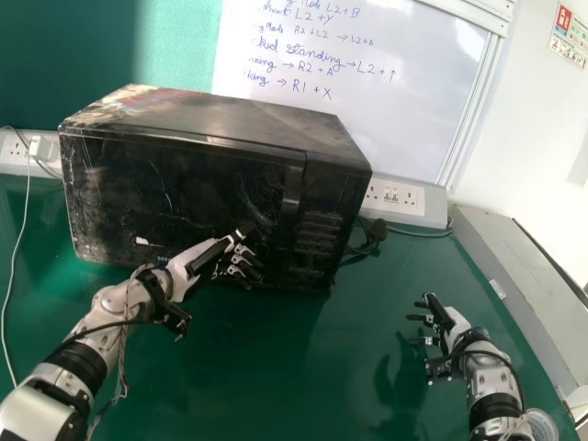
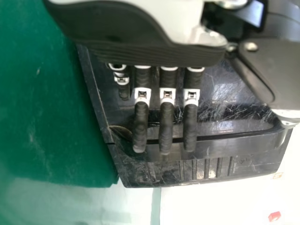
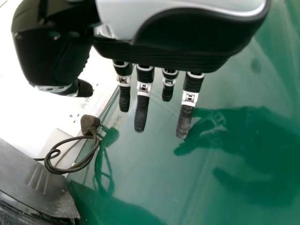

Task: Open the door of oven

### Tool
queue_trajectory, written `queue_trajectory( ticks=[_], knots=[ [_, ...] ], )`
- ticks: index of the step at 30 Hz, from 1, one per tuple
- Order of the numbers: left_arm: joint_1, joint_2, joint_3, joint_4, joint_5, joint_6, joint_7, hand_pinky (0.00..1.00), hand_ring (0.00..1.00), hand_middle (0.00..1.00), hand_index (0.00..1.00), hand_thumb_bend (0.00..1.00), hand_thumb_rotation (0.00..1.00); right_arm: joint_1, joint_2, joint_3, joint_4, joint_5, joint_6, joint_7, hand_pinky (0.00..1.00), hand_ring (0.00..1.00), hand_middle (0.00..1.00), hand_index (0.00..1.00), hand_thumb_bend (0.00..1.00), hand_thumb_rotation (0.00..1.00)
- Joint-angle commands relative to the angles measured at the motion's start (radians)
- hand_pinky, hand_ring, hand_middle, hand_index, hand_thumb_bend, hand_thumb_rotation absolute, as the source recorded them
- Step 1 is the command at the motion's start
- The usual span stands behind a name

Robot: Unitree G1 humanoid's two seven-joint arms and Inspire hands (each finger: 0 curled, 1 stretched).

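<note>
Standing on the green worktop (image 1: 317,372), the black oven (image 1: 220,119) faces you, left of centre in the head view, its door (image 1: 119,193) closed. Your left hand (image 1: 200,257) is in front of the oven, its fingers (image 2: 165,129) fairly straight and lined up over the handle strip (image 1: 293,188), curled round nothing; whether the tips touch it is, as far as you can judge, hard to say. The thumb stands well apart from them. Your right hand (image 1: 445,320) is over the worktop, to the right of the oven, with its fingers (image 3: 142,112) loosely extended and its thumb wide of them, holding nothing. Just right of the oven you have a dark plug (image 1: 378,230) with a looped cable, and behind the oven a whiteboard (image 1: 367,119).
</note>
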Motion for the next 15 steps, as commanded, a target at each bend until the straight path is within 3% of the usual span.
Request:
queue_trajectory(
  ticks=[1,15],
  knots=[
    [-0.007,0.003,0.002,-0.006,-0.003,-0.005,0.0,0.34,0.41,0.49,0.49,0.5,0.07,0.001,0.008,0.0,0.009,0.001,0.01,0.007,0.49,0.62,0.75,0.9,0.45,0.47],
    [-0.007,0.002,-0.001,-0.006,0.001,-0.005,0.009,0.33,0.41,0.49,0.49,0.5,0.08,0.003,0.007,0.01,0.009,-0.011,0.001,0.013,0.5,0.61,0.73,0.89,0.44,0.46]
  ],
)
